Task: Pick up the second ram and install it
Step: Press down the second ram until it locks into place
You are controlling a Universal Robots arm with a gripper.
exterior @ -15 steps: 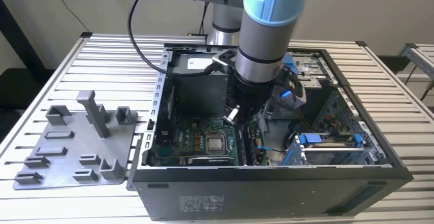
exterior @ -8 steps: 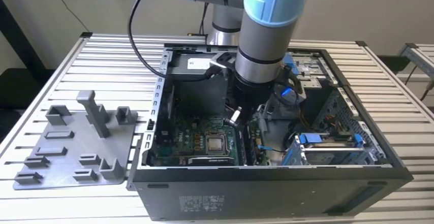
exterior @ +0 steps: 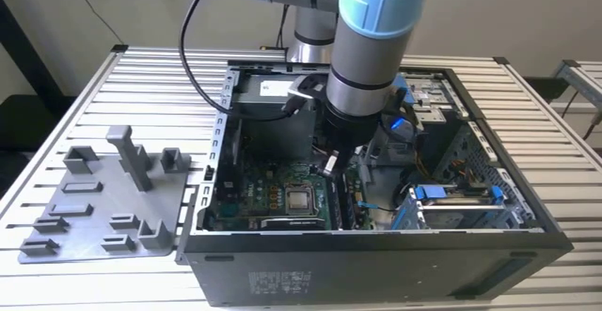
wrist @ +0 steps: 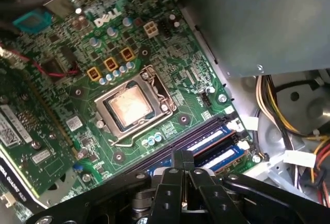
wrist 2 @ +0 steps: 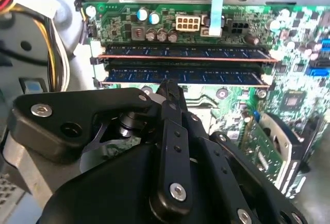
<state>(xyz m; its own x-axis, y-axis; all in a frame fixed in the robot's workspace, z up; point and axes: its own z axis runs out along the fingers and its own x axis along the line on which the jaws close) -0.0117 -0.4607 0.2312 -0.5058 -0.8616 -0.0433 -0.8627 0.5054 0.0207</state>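
Item: gripper (wrist 2: 168, 87), fingers pressed together with nothing between them, hovering just above the second ram (wrist 2: 183, 74). I am seeing that stick lying in its slot beside another one (wrist 2: 185, 53) on the motherboard (wrist: 124, 54). I am judging: press evenly along its top edge, straight down.

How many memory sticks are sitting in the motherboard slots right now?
2: one memory stick in the slot farther from the end effector, a second stick beside it, nearer the end effector. Its closed fingers hold nothing.
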